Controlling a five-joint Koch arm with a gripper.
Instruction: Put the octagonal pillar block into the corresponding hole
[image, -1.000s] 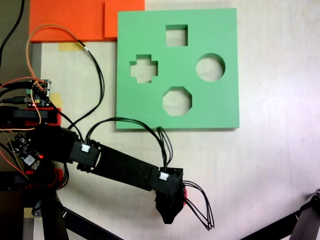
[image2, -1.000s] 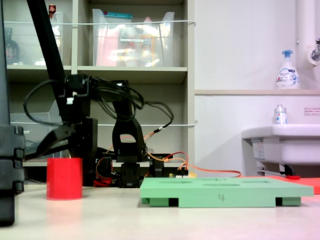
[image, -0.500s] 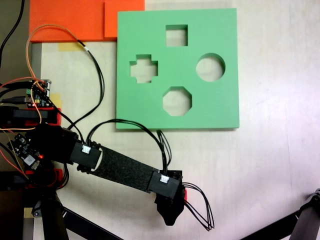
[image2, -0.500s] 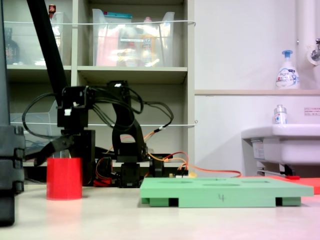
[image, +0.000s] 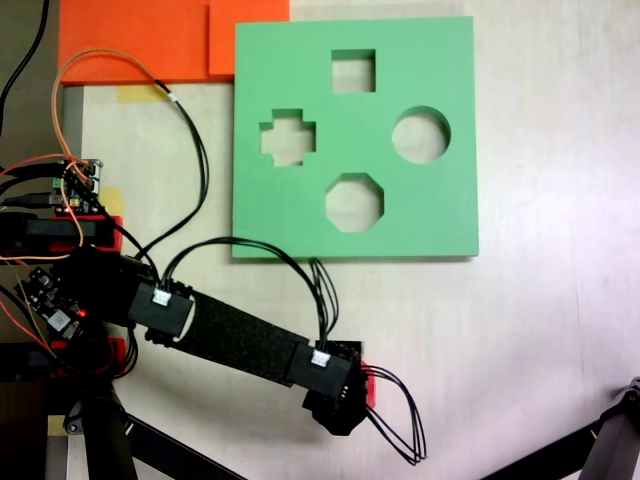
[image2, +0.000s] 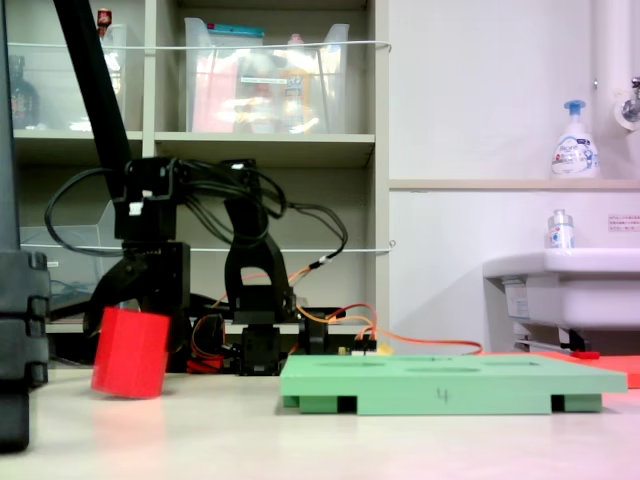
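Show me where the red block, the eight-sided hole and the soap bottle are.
red block (image2: 130, 352), second exterior view, its front face.
eight-sided hole (image: 354, 203), first exterior view, its middle.
soap bottle (image2: 575, 152), second exterior view, its body.

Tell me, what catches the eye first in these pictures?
Probably the green foam board with four cutouts, filling the upper middle of the first exterior view. Next, the red block, tilted on the table at the second exterior view's left, with the black gripper right above it.
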